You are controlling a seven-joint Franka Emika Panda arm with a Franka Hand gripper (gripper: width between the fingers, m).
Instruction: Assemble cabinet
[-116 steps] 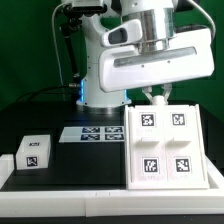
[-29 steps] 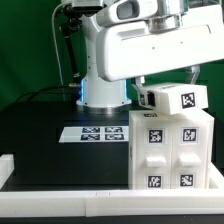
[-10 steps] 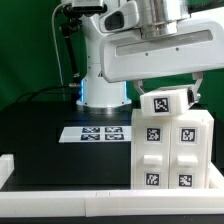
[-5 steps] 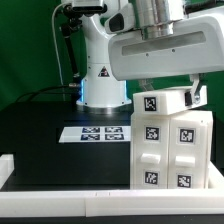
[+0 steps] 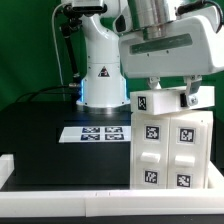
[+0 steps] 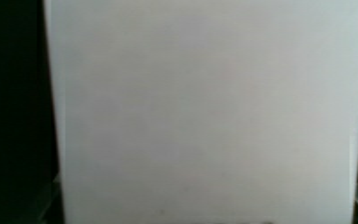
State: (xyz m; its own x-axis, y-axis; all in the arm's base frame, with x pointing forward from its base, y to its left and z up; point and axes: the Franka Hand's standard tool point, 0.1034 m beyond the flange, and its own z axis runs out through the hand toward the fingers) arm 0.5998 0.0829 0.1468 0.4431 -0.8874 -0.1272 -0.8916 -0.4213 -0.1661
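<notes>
Now you see the gripper (image 5: pixel 171 94) over the tagged block (image 5: pixel 150 103) atop the cabinet (image 5: pixel 170 150) at the exterior view's right, its jaws clamping it.

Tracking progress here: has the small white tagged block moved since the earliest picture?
Yes. The small block went from the exterior view's left of the marker board to its right, up onto the cabinet.

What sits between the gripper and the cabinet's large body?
A small tagged white block, resting on the cabinet body beneath the gripper, in the exterior view.
</notes>
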